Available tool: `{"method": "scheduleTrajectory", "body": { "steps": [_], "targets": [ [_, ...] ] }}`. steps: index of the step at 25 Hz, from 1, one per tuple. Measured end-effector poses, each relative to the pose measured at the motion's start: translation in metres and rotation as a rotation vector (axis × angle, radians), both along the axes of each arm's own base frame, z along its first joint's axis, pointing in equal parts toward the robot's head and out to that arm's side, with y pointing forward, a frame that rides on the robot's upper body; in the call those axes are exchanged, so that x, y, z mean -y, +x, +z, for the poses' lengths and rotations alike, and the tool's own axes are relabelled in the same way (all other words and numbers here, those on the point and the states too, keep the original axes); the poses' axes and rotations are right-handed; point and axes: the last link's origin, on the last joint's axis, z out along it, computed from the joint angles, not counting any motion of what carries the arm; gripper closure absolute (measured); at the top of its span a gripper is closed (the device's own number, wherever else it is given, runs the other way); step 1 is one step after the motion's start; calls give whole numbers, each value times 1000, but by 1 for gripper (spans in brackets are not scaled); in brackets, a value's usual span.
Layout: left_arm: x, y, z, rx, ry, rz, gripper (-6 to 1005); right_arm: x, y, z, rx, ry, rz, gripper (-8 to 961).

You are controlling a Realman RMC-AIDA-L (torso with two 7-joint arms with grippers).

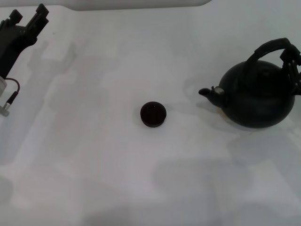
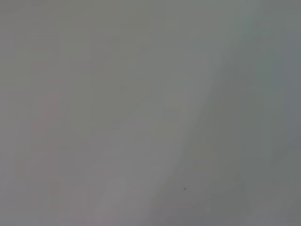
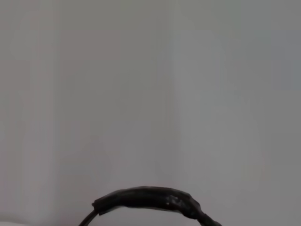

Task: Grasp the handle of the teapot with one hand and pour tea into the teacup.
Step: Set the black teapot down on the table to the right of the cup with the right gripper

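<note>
The teapot (image 1: 256, 94) stands upright on the white desk (image 1: 94, 165) at the robot's right, its spout (image 1: 207, 92) aimed toward the middle, where the teacup (image 1: 153, 114) sits well apart from it. That layout suits the job: the pot would need only to travel and tip along the line of its own spout.

The right hand (image 1: 292, 66) is at the far right end of the arched handle (image 1: 270, 47), right against it; whether it is clenched on the handle or just beside it, released, cannot be told. The right wrist view shows only the top of the handle's wrapped arch against the bare desk, which suggests the arm is lined up with the bail rather than the pot's body.

The left hand (image 1: 28, 23) hangs at the far left, clear of both things, likely parked so the pouring path stays free; it is wide open.

The pot is level, so pouring has not begun.
</note>
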Motion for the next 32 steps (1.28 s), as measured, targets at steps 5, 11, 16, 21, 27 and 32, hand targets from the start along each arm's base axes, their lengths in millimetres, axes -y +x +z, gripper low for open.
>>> {"method": "scheduleTrajectory", "body": {
  "steps": [5,11,16,21,27,32],
  "targets": [
    [-2,0,2,-5,2,-4,119,-4,-8,-7,11,-27,35,779],
    [0,-1,2,-5,1,3,119,-9,-16,-16,10,-61,50,758],
    [0,-2,1,-5,0,6,119,-12,-16,-21,18,-79,27,741],
    [1,-3,1,-5,-1,8,120,-13,-17,-20,-2,-70,21,724],
    [1,-4,1,-4,2,13,120,-13,-17,-21,0,-75,19,704],
    [1,-4,1,-2,4,16,120,-12,-16,-22,1,-81,14,687]
  ]
}}
